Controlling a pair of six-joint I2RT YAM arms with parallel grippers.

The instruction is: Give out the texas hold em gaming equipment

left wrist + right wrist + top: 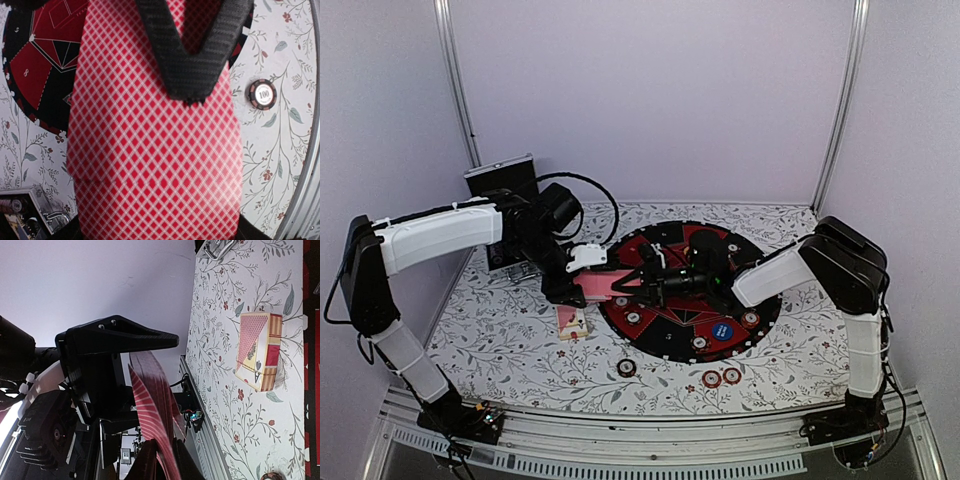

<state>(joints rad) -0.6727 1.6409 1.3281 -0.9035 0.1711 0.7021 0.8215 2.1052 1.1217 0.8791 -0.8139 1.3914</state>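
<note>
Pink cards [600,284] sit clenched in our left jaws; our right jaws pinch their edge to draw one.

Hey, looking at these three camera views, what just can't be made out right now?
- Faces of the playing cards: left wrist shows only their backs.
- How the left gripper pinches them: left wrist, the cards cover it.
- Right gripper, open or shut: top view, dark against the black mat.
- Card count: right wrist, stack edge-on and blurred.
- Contents of the case: left wrist, cut off at the corner.
</note>
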